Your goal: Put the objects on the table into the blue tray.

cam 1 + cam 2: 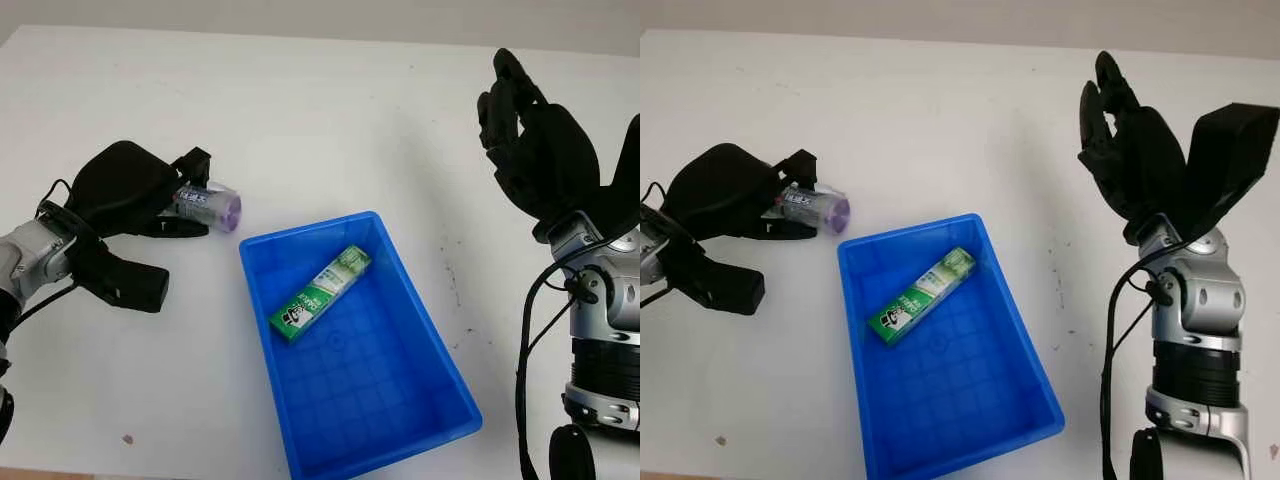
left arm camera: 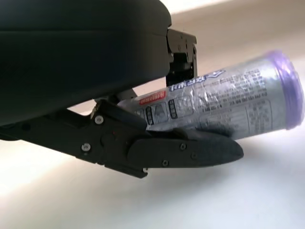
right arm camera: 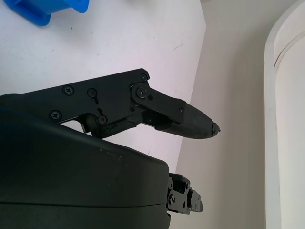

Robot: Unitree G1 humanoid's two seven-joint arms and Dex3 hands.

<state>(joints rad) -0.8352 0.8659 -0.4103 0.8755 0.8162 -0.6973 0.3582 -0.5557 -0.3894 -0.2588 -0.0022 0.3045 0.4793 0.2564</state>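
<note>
- A big white table [image 1: 330, 110] fills the scene, with a few small dark specks on it.
- A blue tray [image 1: 452, 377] sits near the middle of the table, turned a little at an angle.
- A green and white toothpaste box [image 1: 320, 293] lies flat inside the tray, in the half that is farther from the robot. It points slantwise across the tray floor.
- The left hand [image 1: 135, 190] is on the table to the left of the tray. Its black fingers [image 2: 186, 152] are curled around a silver can with a purple end [image 1: 207, 207].
- The can lies on its side, just beside the tray's far left corner but not touching it. Its purple end points toward the tray.
- From the left wrist view, one finger runs under the can and another part presses on top, so the can is held tight.
- The right hand [image 1: 535, 140] is up in the air to the right of the tray, well apart from it. It is open and holds nothing.
</note>
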